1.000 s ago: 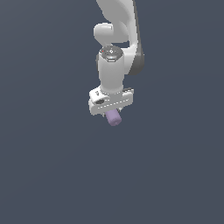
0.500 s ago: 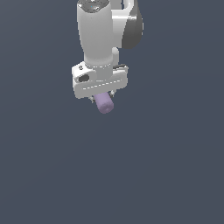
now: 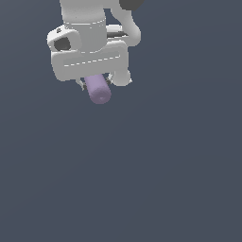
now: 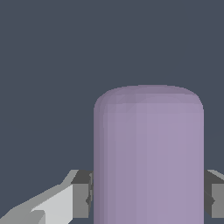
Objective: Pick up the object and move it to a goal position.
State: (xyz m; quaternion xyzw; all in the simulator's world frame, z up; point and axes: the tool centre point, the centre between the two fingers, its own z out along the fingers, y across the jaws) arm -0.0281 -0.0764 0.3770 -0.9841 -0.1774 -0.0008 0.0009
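Note:
The object is a smooth pale purple cylinder with rounded ends. It sticks out below my white gripper near the top of the exterior view, left of centre. The gripper is shut on it and holds it up off the dark grey surface. In the wrist view the cylinder fills the space between the two fingers, and both pads press against its sides. The gripper's body hides the cylinder's far end in the exterior view.
A plain dark grey surface fills both views. The white arm rises out of the top of the exterior view. No other object shows.
The gripper, still holding the cylinder, has moved up and toward the exterior view's left and looms larger, closer to the camera.

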